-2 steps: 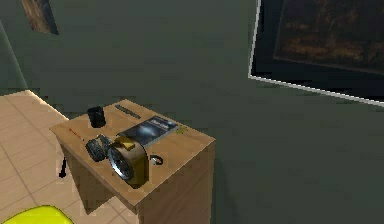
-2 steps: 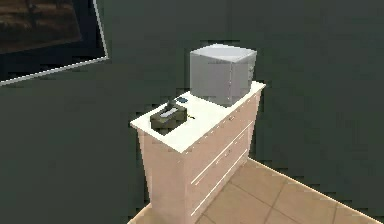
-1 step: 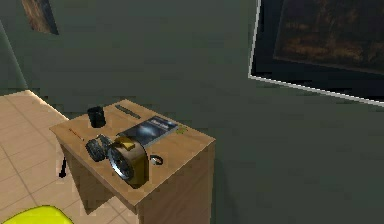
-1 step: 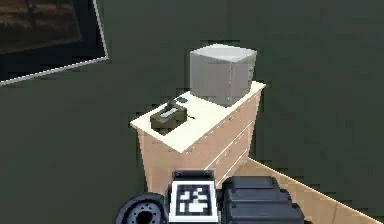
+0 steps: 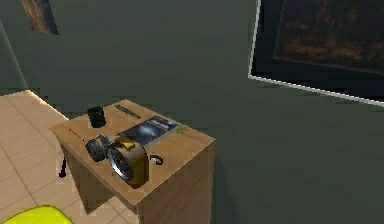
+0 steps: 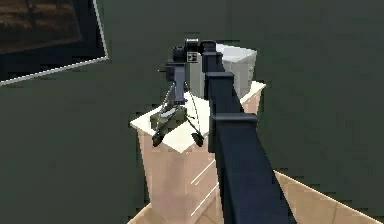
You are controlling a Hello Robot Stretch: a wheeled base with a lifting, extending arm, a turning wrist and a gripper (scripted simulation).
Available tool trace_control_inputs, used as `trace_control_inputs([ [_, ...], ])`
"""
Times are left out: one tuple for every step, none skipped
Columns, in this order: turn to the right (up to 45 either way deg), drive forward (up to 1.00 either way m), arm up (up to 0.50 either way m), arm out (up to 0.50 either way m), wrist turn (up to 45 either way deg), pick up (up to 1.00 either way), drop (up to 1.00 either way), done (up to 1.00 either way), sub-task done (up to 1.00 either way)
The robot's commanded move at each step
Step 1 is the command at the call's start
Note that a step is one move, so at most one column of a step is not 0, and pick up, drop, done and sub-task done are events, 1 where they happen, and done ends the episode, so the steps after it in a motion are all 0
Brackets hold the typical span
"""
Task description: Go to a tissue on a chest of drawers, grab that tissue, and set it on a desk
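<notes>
End effector [image 6: 178, 116] hovered at chest of drawers [image 6: 172, 175], its hold impossible to tell; arm [image 6: 240, 150] sweep risked toppling pale box [image 6: 236, 72].

No legible writing, framed wall picture [image 5: 320, 45] dark and wordless, flat grey item [image 5: 152, 128] on table [image 5: 186, 147] unreadable

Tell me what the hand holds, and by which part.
It cannot be told: the hand ends against the top of the chest of drawers, near a pale box.
</notes>
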Motion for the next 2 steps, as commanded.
trace_control_inputs([
  [0.0,0.0,0.0,0.0,45.0,0.0,0.0,0.0,0.0],
  [0.0,0.0,0.0,0.0,45.0,0.0,0.0,0.0,0.0],
])
